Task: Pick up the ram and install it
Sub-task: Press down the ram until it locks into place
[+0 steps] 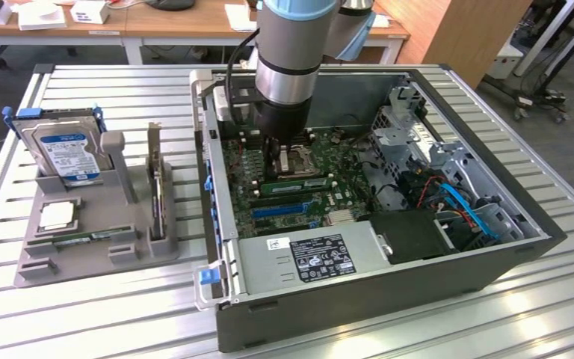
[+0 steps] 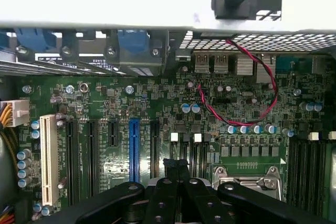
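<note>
Grey sheet metal walls the open computer case point(image 1: 367, 299), which takes the middle and the exterior view's right of the slatted table point(image 1: 87, 314). Nearest inside it sits the power supply point(image 1: 307, 258) with its white label. Beyond that is the green motherboard point(image 2: 105, 103). On it, mid-frame in the exterior view, the ram point(image 1: 292, 182), a green stick with a pale label, stands on edge in a slot just in front of the CPU socket point(image 1: 295, 158). Whether its end latches have snapped in cannot be told. The gripper point(image 2: 176, 167) hangs low over the board beside that socket, its black fingers pressed together with nothing between them.

The likeliest trouble is a half-seated stick. A push from the closed tips that lands off its middle could tilt it in the slot or strain the board. A sideways drift could also knock the small capacitors nearby or the socket's metal frame.

At the exterior view's left, a grey holder point(image 1: 87, 258) keeps the spare parts. A thin greenish strip point(image 1: 83, 238) lies in a near groove, too small to identify, with a square pale-topped part point(image 1: 56, 215) in a flat pocket behind it. An expansion card point(image 1: 155, 176) stands on edge along the holder's right side, and a blue-labelled hard drive point(image 1: 63, 149) stands upright at the far end.
</note>
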Controlling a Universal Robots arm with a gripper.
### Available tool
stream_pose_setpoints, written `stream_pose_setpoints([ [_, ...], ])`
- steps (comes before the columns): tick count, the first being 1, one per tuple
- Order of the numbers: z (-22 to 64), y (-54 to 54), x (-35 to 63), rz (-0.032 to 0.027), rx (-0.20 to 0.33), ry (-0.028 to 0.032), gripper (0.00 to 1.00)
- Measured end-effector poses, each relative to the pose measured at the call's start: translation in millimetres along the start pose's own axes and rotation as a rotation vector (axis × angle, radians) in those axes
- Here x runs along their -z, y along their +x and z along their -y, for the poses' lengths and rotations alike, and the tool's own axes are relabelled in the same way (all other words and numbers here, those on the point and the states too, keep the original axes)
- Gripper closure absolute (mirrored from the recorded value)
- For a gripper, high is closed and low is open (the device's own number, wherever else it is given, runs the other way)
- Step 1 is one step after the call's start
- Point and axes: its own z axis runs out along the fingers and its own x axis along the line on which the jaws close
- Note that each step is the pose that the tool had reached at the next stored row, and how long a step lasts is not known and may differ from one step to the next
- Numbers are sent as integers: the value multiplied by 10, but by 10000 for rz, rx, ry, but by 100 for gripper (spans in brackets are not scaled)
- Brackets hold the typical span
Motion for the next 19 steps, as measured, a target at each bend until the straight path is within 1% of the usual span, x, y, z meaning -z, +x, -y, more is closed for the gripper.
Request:
stream_pose_setpoints([
  [3,-32,0,-2,2,-1,2,91],
  [8,-34,0,-6,1,0,1,91],
  [14,-34,1,-50,1,0,1,91],
  [19,-34,1,-56,4,0,3,91],
])
